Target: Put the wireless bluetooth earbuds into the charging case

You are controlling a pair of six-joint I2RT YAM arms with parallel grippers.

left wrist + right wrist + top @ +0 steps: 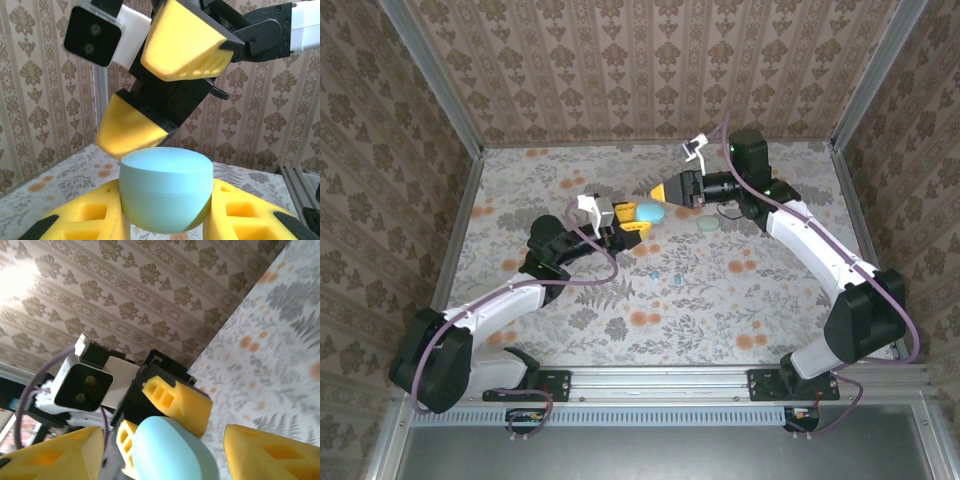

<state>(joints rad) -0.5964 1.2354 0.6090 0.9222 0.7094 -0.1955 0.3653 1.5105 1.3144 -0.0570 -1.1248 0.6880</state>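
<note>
a light blue case (165, 192) is clamped between the fingers of the left gripper (632, 222) and held up clear of the counter (570, 300). its lid is seen closed, with the seam running unbroken around the body. the right gripper (666, 193) is set wide, its fingers (270, 450) spread on either side of the case's top with a gap on each side, so no hold is made there yet. a second, teal-green case (708, 226) is left on the counter just beside the right gripper's wrist. a few tiny teal specks, taken to be earbuds (656, 272), are seen lying loose on the counter below the left gripper, well apart from the held case. no earbud is judged to be inserted: the lid is yet to be opened, and each piece is yet to be picked up and seated.
</note>
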